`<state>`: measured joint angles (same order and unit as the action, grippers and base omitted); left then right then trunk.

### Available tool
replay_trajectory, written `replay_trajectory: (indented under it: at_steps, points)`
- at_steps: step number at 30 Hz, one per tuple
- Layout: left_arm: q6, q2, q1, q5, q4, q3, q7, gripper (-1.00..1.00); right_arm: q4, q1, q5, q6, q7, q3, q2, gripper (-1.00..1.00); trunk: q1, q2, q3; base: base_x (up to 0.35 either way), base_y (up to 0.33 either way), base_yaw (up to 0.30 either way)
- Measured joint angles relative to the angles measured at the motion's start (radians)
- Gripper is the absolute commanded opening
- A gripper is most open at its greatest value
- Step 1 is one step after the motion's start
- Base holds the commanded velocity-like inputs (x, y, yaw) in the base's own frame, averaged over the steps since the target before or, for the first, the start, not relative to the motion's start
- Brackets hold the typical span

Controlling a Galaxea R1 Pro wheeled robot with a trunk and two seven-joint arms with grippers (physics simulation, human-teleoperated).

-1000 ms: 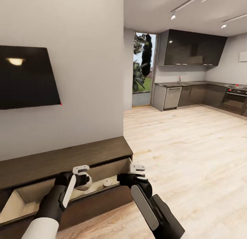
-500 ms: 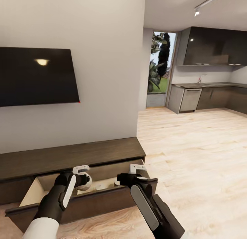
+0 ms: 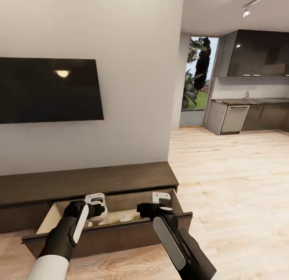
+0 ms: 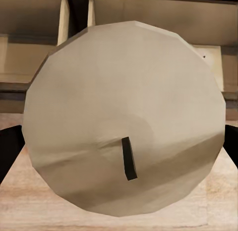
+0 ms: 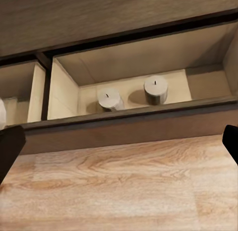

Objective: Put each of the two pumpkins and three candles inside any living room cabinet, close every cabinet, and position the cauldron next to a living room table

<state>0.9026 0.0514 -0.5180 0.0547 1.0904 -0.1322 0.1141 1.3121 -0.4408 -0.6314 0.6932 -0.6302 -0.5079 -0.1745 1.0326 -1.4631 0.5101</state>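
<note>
Your left gripper [image 3: 95, 203] is clamped on a candle [image 4: 124, 117], held over the cabinet's [image 3: 100, 179] open drawer [image 3: 108, 232] near its front edge. Two more candles [image 5: 155, 89] sit inside toward the drawer's front. Your right gripper [image 3: 160, 198] has fingers spread, empty, above the drawer's right end.

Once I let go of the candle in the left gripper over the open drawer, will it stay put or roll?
The candle looks like a short, thick cylinder with a flat top, so it probably stands if released upright. Tipped on its side, it could roll. The two candles already in the drawer stand upright, which suggests they are stable.
</note>
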Motion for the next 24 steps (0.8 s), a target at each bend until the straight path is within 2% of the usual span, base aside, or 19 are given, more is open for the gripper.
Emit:
replay_trajectory:
  at_steps: [11, 24]
  points:
    - [0.001, 0.0, 0.0, 0.001, 0.001, 0.0, 0.0, -1.0, 0.0, 0.0, -0.001, -0.001, 0.001, -0.006, 0.0, 1.0, 0.0, 0.0, 0.0, 0.078, -0.025, 0.0]
    - [-0.002, 0.0, 0.0, 0.004, 0.001, 0.0, -0.001, -1.0, 0.003, 0.0, -0.001, -0.001, -0.001, -0.012, 0.0, 1.0, 0.0, 0.0, 0.0, 0.006, -0.066, 0.0]
